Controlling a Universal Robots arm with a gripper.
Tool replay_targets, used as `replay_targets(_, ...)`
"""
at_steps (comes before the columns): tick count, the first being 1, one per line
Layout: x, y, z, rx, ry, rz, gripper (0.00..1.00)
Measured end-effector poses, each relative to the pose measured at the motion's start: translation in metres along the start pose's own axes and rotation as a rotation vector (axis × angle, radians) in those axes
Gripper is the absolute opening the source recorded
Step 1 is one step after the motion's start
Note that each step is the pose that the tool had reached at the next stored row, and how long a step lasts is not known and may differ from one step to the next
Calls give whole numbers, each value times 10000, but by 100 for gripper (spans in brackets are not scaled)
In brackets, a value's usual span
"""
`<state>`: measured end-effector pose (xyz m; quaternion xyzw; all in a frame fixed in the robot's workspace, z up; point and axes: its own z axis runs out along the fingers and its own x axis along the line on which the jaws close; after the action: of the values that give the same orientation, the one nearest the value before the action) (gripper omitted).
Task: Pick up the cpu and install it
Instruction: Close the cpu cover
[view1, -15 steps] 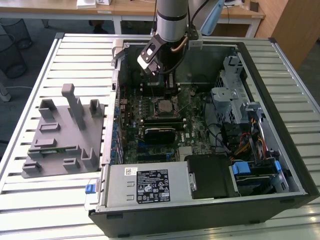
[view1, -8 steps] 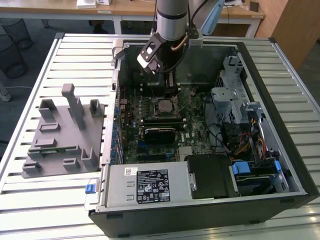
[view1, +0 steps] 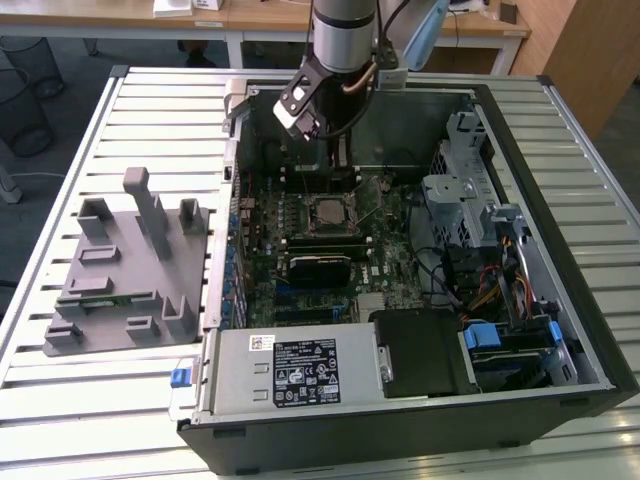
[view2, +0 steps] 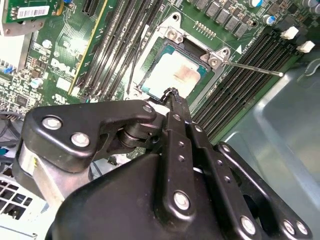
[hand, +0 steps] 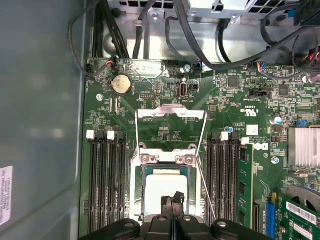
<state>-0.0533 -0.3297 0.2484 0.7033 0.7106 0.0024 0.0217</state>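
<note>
Hangs low over the board, claw (hand: 172, 199) clenched on nothing, tips above the chip (hand: 156, 187) lying flat in its socket (hand: 165, 158), frame (hand: 170, 111) flipped open. Looks like the seating step, about done. Calls next for care around the thin lever (hand: 205, 190) just beside.

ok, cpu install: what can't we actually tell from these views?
- First wrist view: the shut jaws cover the nearest edge of the cpu; tip contact is unclear.
- Second wrist view: the jaws' linkage hides the near side of the socket, so seating there is unknown.
- Exterior view: the cpu is too small to judge seating; the arm covers part of the motherboard.
</note>
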Motion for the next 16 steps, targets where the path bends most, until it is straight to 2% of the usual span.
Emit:
replay_targets(9,-5,-1,-161,-17,-2,0,11)
replay_targets(16,-57,-5,-161,-18,-16,-1,11)
